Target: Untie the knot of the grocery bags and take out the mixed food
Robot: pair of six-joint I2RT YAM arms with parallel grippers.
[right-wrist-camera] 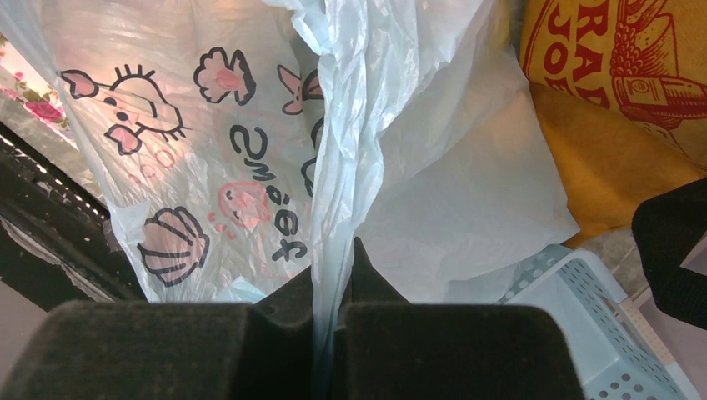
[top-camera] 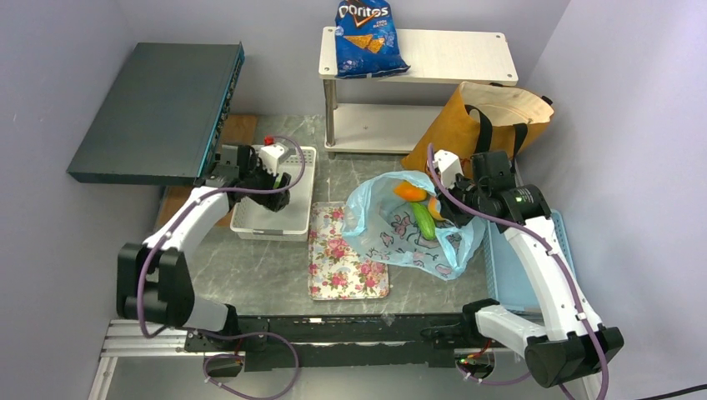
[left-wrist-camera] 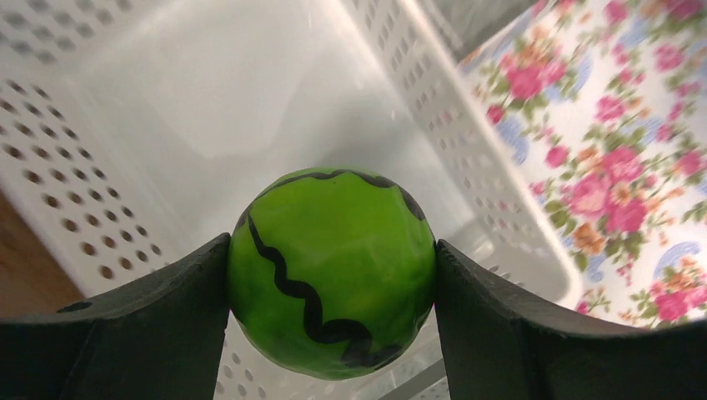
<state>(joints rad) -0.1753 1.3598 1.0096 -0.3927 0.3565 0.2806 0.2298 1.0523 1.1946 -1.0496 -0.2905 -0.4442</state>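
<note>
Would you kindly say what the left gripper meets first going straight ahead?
Likely the floor of the white perforated plastic basket; the green black-striped ball in the left gripper would touch first.

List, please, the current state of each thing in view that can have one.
left end effector, closed on green round fruit over white basket.
right end effector, shut, pinching light-blue plastic bag film.
light-blue plastic bag, untied, mouth open.
orange-tan tote, standing, mouth open.
long green vegetable, lying inside that bag.
</note>
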